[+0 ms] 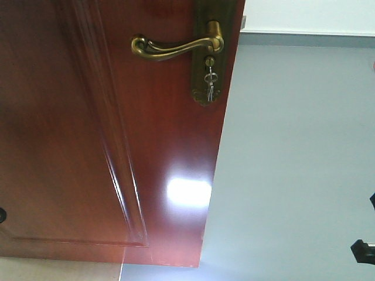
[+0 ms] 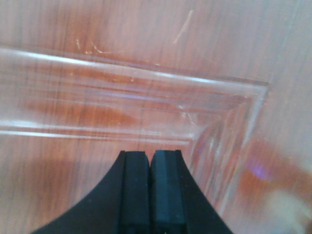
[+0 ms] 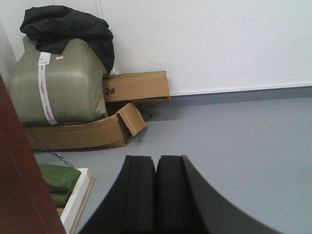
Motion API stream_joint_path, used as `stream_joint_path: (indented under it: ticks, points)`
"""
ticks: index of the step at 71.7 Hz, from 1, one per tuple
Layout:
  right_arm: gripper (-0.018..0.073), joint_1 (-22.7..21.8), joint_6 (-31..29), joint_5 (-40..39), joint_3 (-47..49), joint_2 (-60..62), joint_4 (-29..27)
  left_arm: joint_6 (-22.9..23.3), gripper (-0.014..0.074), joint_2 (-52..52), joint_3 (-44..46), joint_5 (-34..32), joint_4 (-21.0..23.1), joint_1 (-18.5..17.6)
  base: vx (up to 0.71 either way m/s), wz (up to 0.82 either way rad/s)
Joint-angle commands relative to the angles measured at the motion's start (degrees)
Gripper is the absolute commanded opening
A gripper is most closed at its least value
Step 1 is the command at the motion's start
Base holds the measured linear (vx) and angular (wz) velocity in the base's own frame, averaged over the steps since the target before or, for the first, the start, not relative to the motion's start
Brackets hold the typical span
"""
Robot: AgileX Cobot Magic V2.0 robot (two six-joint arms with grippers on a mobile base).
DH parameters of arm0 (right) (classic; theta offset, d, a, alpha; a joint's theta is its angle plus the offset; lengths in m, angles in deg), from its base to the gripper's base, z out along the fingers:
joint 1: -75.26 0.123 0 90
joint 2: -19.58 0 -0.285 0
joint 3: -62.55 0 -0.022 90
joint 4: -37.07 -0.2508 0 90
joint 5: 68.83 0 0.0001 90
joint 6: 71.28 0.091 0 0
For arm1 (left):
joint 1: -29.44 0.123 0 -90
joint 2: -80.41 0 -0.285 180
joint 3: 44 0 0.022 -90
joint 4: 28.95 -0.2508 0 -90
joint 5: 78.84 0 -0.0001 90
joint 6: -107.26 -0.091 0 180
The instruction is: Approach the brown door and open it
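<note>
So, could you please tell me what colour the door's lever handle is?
Brass-gold, on the ornate curved metal lever handle; the exterior front-facing view shows it best.

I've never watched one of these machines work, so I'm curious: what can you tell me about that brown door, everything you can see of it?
The brown door is glossy reddish-brown wood with raised panel moulding, reflecting a bright light patch. High near its free edge sits a curved brass lever handle on an ornate brass backplate, with keys dangling from the lock. It stands swung open, grey floor showing beyond its edge. The left gripper, fingers together, sits close against the panel; actual contact cannot be told.
</note>
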Motion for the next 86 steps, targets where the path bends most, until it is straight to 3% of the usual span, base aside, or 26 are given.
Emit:
stream_joint_path:
  ticks: [1, 51, 55, 59, 63, 67, 68, 70, 72, 76, 79, 86]
  points:
    - [0.0000, 0.1, -0.5, -4.5, -0.1, 0.5, 0.3, 0.1, 0.0011, -0.6, 1.7, -0.2, 0.0, -0.2, 0.00, 0.00]
    - [0.0000, 0.1, -0.5, -4.5, -0.1, 0.5, 0.3, -0.6, 0.0011, -0.6, 1.7, -1.2, 0.0, -0.2, 0.00, 0.00]
    - [0.0000, 0.1, -0.5, -4.5, -0.1, 0.5, 0.3, 0.4, 0.0011, -0.6, 1.7, -1.2, -1.7, -0.2, 0.00, 0.00]
    - [0.0000, 0.1, -0.5, -4.5, -0.1, 0.5, 0.3, 5.8, 0.0012, -0.6, 1.7, -1.6, -5.9, -0.2, 0.00, 0.00]
    - [0.0000, 0.1, -0.5, -4.5, -0.1, 0.5, 0.3, 13.9, 0.0013, -0.6, 1.7, -2.6, -14.3, -0.2, 0.00, 0.00]
    - [0.0000, 0.1, -0.5, -4.5, -0.1, 0.5, 0.3, 26.0, 0.0014, -0.6, 1.7, -3.2, -24.6, -0.2, 0.00, 0.00]
    - [0.0000, 0.1, -0.5, -4.5, -0.1, 0.5, 0.3, 29.3, 0.0014, -0.6, 1.7, -3.4, -29.7, -0.2, 0.00, 0.00]
    - [0.0000, 0.1, -0.5, -4.5, -0.1, 0.5, 0.3, 34.5, 0.0014, -0.6, 1.7, -3.7, -34.9, -0.2, 0.00, 0.00]
    - [0.0000, 0.1, -0.5, -4.5, -0.1, 0.5, 0.3, 43.3, 0.0014, -0.6, 1.7, -3.9, -42.1, -0.2, 0.00, 0.00]
    - [0.0000, 0.1, -0.5, -4.5, -0.1, 0.5, 0.3, 55.3, 0.0014, -0.6, 1.7, -3.9, -56.2, -0.2, 0.00, 0.00]
    - [0.0000, 0.1, -0.5, -4.5, -0.1, 0.5, 0.3, 64.6, 0.0014, -0.6, 1.7, -3.9, -64.0, -0.2, 0.00, 0.00]
    - [0.0000, 0.1, -0.5, -4.5, -0.1, 0.5, 0.3, 79.6, 0.0014, -0.6, 1.7, -3.9, -80.9, -0.2, 0.00, 0.00]
